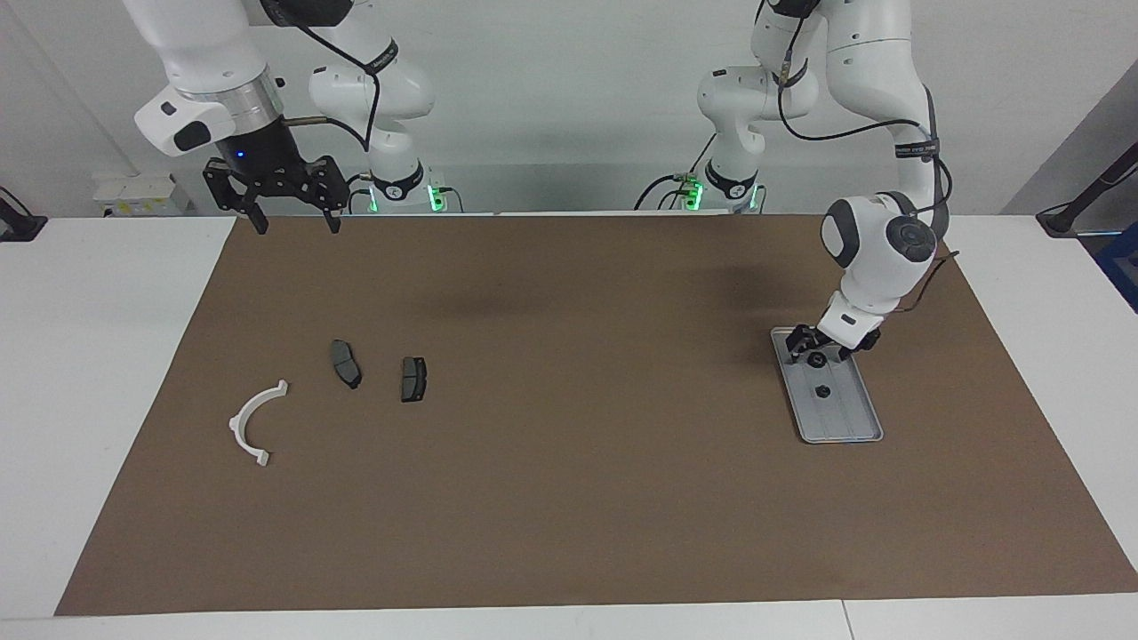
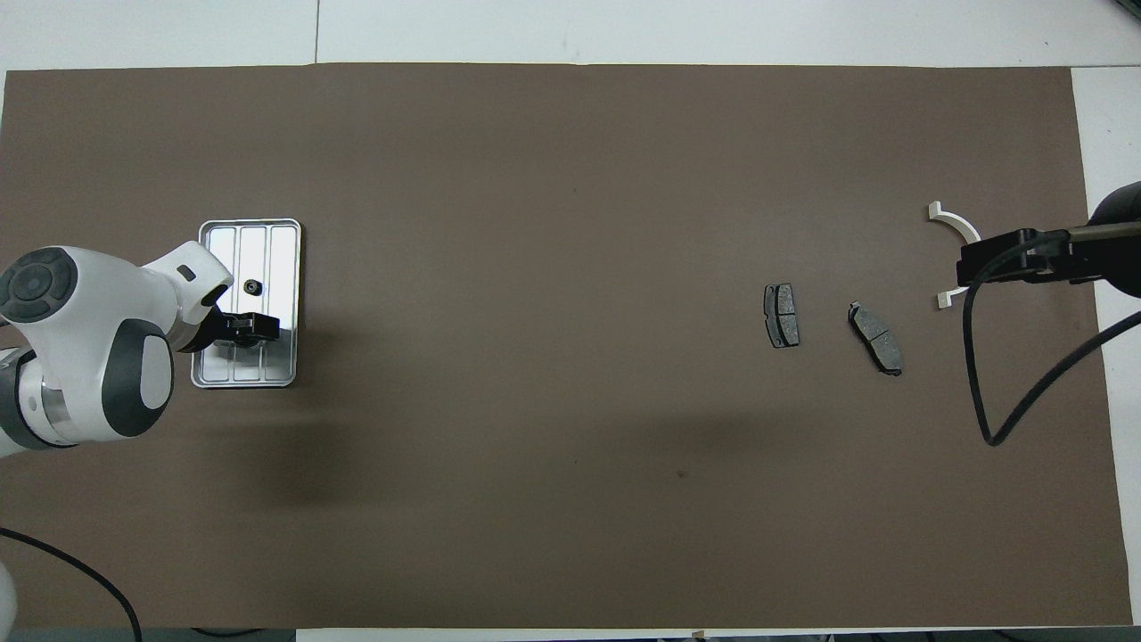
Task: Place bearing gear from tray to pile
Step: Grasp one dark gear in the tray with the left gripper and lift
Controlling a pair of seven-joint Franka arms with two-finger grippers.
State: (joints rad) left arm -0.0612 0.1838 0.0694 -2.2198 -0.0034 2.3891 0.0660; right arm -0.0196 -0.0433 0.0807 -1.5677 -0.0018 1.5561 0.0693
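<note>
The silver-grey tray (image 1: 845, 425) (image 2: 267, 245) lies at the left arm's end of the mat. A small dark bearing gear (image 1: 822, 390) (image 2: 252, 286) sits in its middle. My left gripper (image 1: 813, 354) (image 2: 266, 326) is down in the tray's end nearer to the robots, just beside that gear. A second small dark round part (image 1: 815, 359) shows at its tip; it is not held. The pile is a white half-ring bracket (image 1: 253, 422) (image 2: 958, 227) and two dark brake pads (image 1: 346, 363) (image 1: 413, 379) (image 2: 877, 338) (image 2: 782, 327). My right gripper (image 1: 296, 222) (image 2: 970, 267) waits open and empty, raised.
A brown mat (image 1: 569, 498) (image 2: 570, 178) covers most of the white table. The right arm's black cable (image 2: 985, 374) hangs over the mat beside the pile.
</note>
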